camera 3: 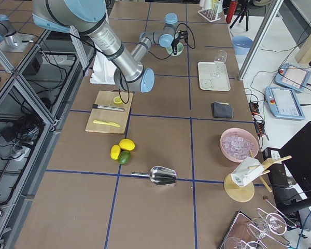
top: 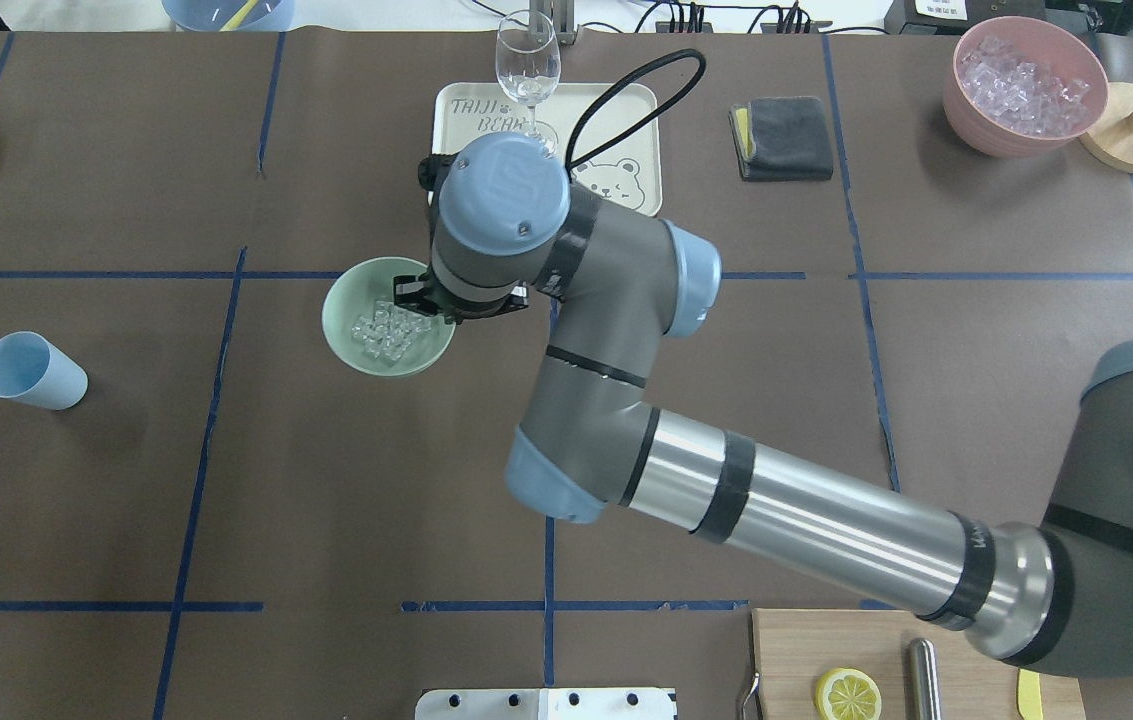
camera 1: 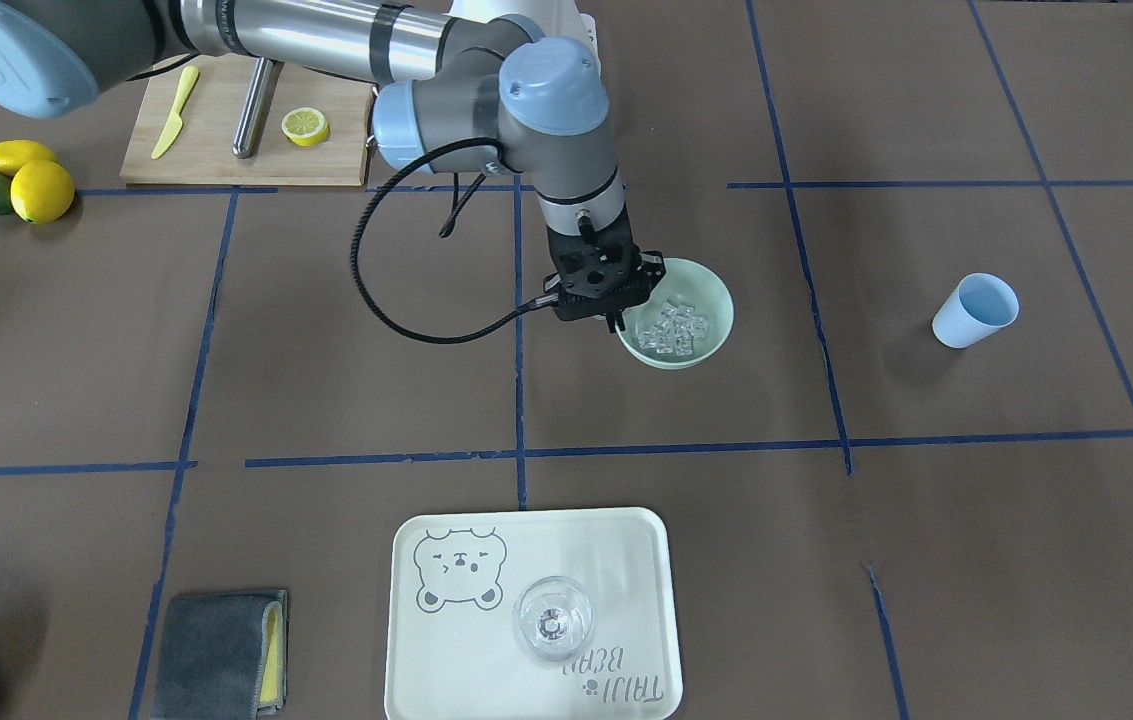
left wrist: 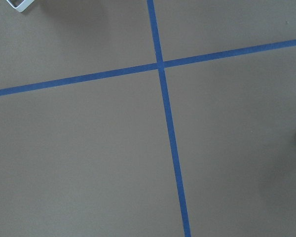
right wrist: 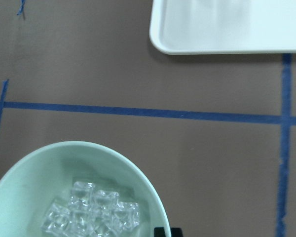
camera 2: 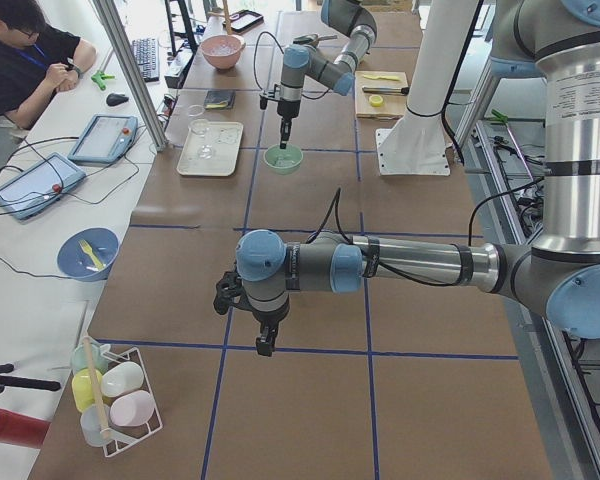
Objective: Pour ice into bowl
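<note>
Glassy clear ice sits in a smooth bowl held above the matt brown surface.

Tray: printed lettering reads "TAIJI BEAR" in one corner, just beside the glass foot. A bear-face drawing occupies the opposite corner. The front-facing view shows the lettering inverted.

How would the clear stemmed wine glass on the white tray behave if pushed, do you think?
Likely top-heavy: the clear stemmed wine glass stands upright on a thin stem, so a high push may tip it. Its foot might slide on the white tray. Probably fragile.
</note>
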You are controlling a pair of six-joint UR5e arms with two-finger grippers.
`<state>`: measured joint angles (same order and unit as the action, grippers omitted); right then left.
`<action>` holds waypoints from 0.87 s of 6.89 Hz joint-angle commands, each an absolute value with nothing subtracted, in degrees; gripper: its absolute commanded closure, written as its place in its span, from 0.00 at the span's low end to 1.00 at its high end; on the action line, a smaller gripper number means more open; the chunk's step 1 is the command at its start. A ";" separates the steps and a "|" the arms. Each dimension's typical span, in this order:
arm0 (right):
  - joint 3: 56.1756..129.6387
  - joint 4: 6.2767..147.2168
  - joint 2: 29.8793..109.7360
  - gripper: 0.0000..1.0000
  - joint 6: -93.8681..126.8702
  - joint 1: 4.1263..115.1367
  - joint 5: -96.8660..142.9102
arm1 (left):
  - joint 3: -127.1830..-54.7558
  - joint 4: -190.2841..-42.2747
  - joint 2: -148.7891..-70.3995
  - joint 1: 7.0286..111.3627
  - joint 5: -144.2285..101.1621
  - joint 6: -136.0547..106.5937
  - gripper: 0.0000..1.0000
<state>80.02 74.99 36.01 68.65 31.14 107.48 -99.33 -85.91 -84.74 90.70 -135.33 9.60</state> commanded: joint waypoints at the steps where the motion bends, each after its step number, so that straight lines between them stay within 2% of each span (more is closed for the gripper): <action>1: 95.02 74.80 51.24 1.00 60.77 38.90 113.97 | -99.49 -86.13 -84.81 90.70 -135.44 9.49 0.00; 4: 100.71 71.83 69.45 1.00 42.69 49.37 123.13 | -99.58 -86.13 -84.81 90.70 -135.44 9.49 0.00; 6: 99.94 59.04 83.86 1.00 36.61 54.29 126.79 | -99.41 -86.13 -84.81 90.62 -135.44 9.49 0.00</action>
